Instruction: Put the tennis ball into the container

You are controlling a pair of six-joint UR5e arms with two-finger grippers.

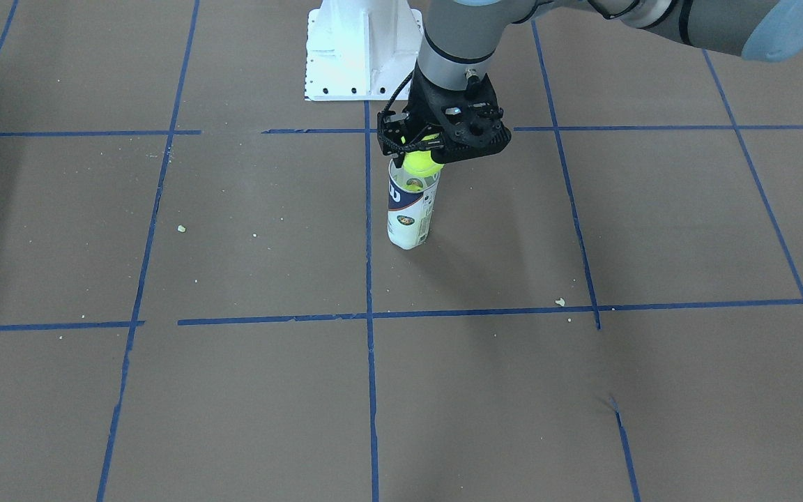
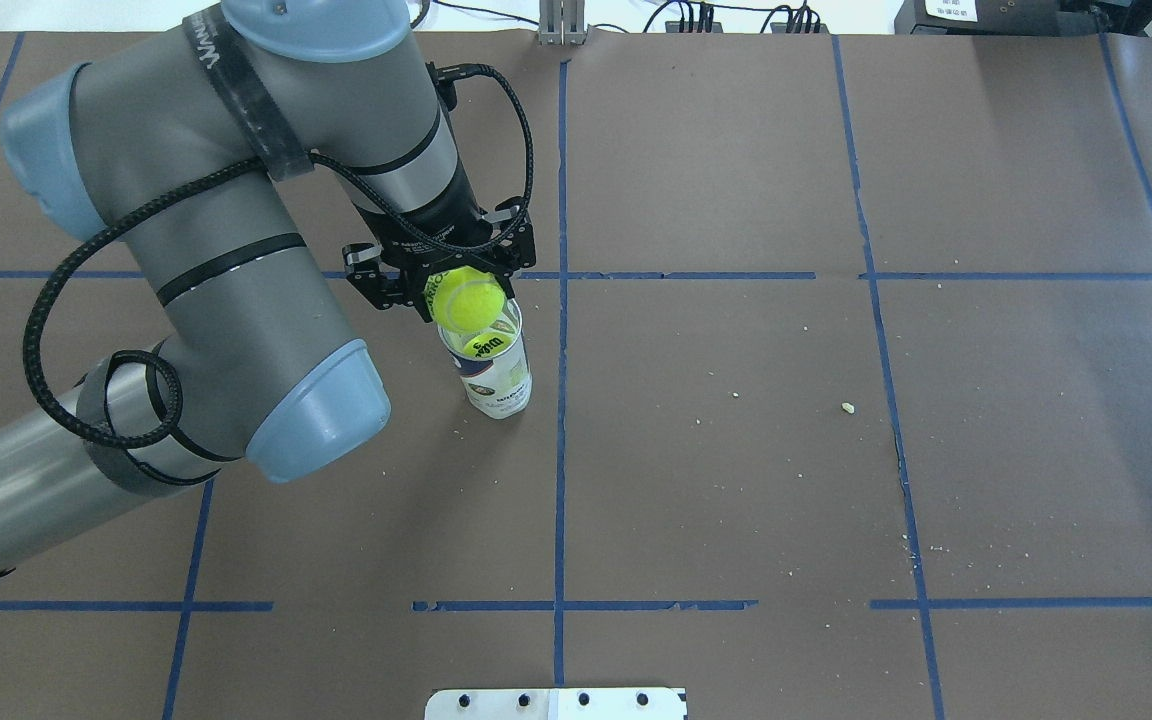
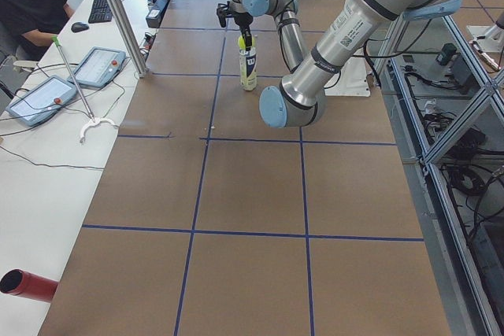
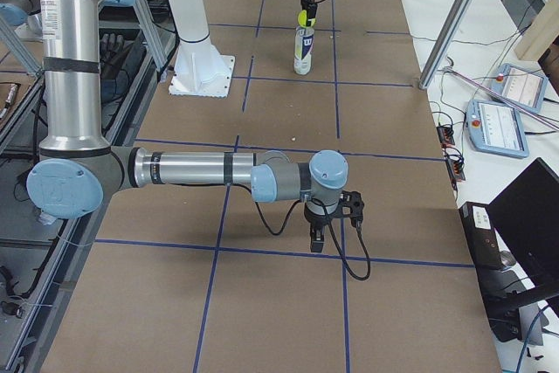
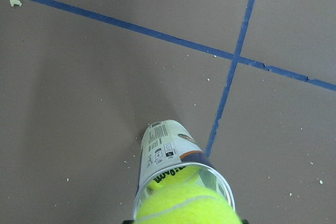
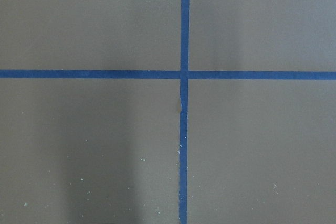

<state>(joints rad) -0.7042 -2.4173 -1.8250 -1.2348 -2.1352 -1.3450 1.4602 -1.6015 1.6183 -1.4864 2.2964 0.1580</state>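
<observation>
My left gripper (image 1: pixel 421 155) (image 2: pixel 453 283) is opening around the tennis ball (image 1: pixel 422 164) (image 2: pixel 469 301), a bright yellow-green ball. The ball is right at the open mouth of the container (image 1: pixel 409 217) (image 2: pixel 497 378). The container is a clear upright tube with a navy-and-white label, standing near the table's middle. In the left wrist view the ball (image 5: pixel 186 209) covers the near part of the tube's rim (image 5: pixel 181 174). A second dim yellow ball shows through the tube's wall lower down. My right gripper (image 4: pixel 332 231) hangs low over the table far from the tube; whether it is open or shut I cannot tell.
The white metal base (image 1: pixel 346 63) (image 2: pixel 556 703) stands on the robot's side of the tube. Blue tape lines grid the brown table, and small crumbs (image 1: pixel 560 302) lie scattered on it. The right wrist view holds only a tape crossing (image 6: pixel 184 74).
</observation>
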